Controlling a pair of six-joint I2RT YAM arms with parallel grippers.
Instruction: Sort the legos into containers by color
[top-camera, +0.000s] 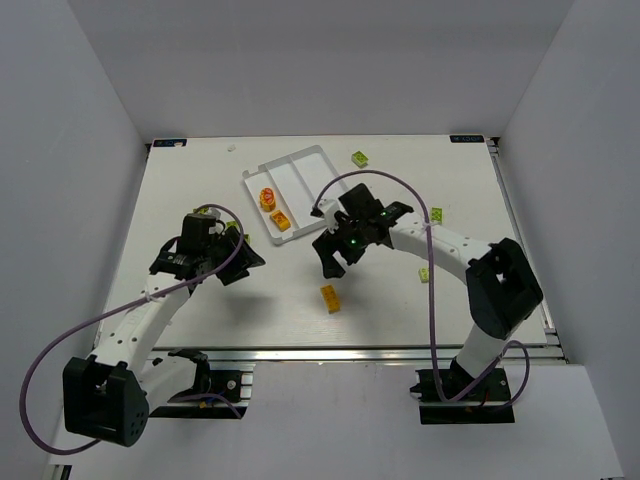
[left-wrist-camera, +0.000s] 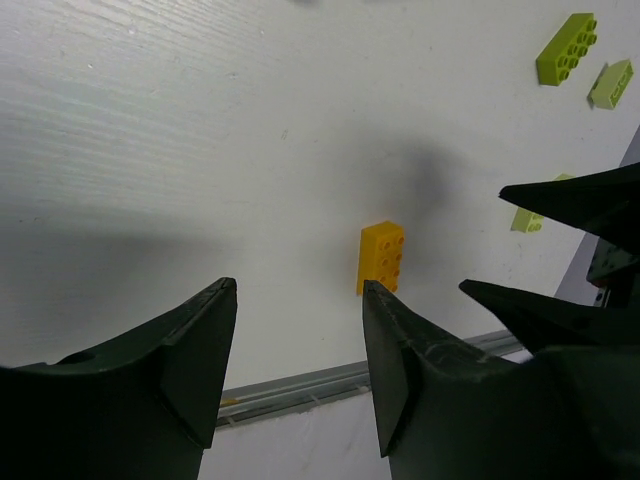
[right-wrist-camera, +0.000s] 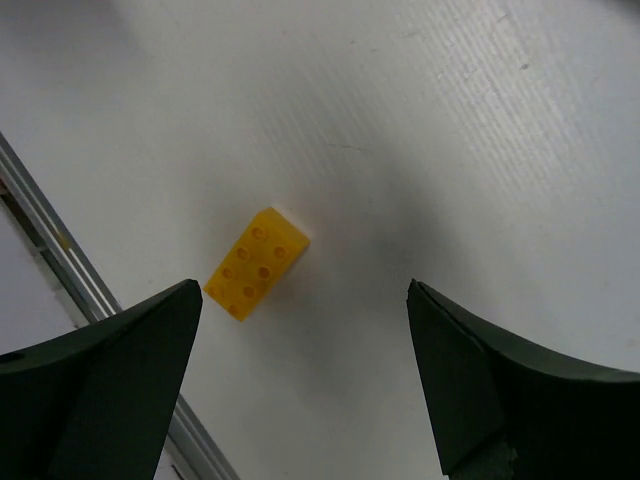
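Seen from above, a white table with two robot arms bolted at its near edge. The yellow brick (right-wrist-camera: 257, 264) lies flat, studs up, near the middle of the near edge, apart from everything else. The right gripper (right-wrist-camera: 303, 287) hovers over it with its fingers spread wide and nothing between them; in its wrist view the brick sits off-centre, closer to one finger, and lies askew to the jaw line. The left gripper (left-wrist-camera: 300, 288) hangs just to the left, its fingers parted and empty. The tray (top-camera: 305, 170) sits toward the far edge, left of centre, with two orange bricks (top-camera: 268, 198) in its leftmost compartment. Green bricks (top-camera: 436, 214) are scattered toward the far and right edges. The step in hand appears to be picking up the yellow brick. To do it well, the right gripper should probably shift until the brick is centred, turn so the fingers meet its long sides squarely, then drop straight down before closing, while the left gripper keeps clear.
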